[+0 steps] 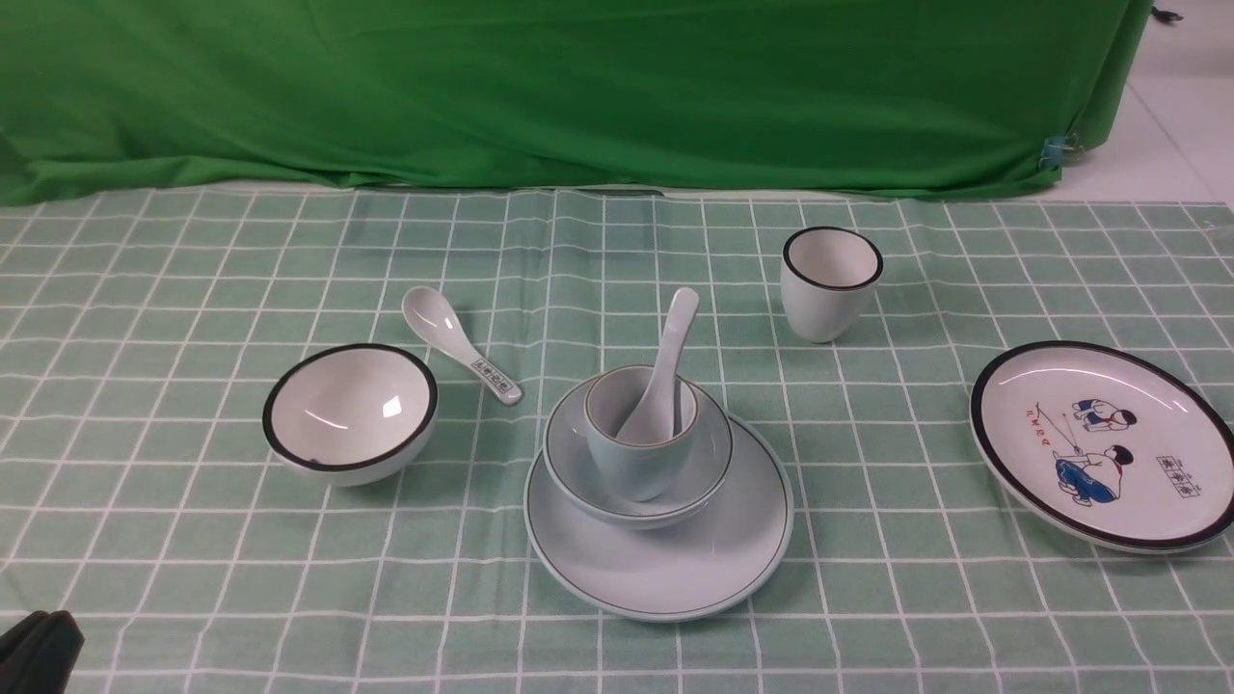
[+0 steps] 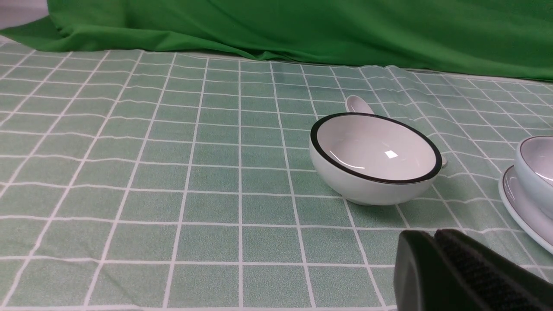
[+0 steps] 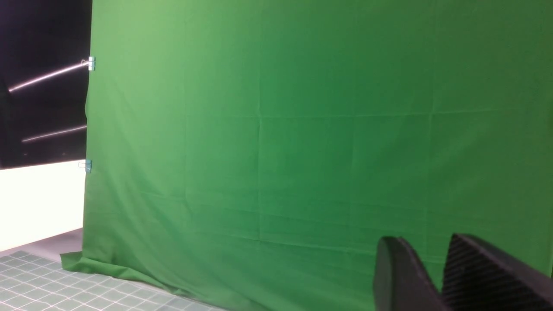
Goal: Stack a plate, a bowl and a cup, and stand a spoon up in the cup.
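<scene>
The pale blue-green plate (image 1: 675, 569) lies in the middle of the checked cloth. On it sits the shallow bowl (image 1: 715, 451), and the small cup (image 1: 636, 461) stands inside the bowl. The plain white spoon (image 1: 670, 357) stands in the cup, its handle leaning up and to the right. My left gripper (image 1: 39, 648) is low at the near left corner, far from the stack; its jaws are pressed together, empty (image 2: 432, 235). The plate's edge (image 2: 516, 207) and the bowl (image 2: 535, 166) show beside it. My right gripper (image 3: 425, 244) faces the backdrop with a gap between its fingers, holding nothing.
A white black-rimmed bowl (image 1: 349, 413) stands left of the stack, with a patterned-handle spoon (image 1: 461, 344) behind it. A white black-rimmed cup (image 1: 830, 281) stands at the back right. A cartoon plate (image 1: 1104, 443) lies at the far right. A green backdrop (image 1: 578, 87) closes the far side.
</scene>
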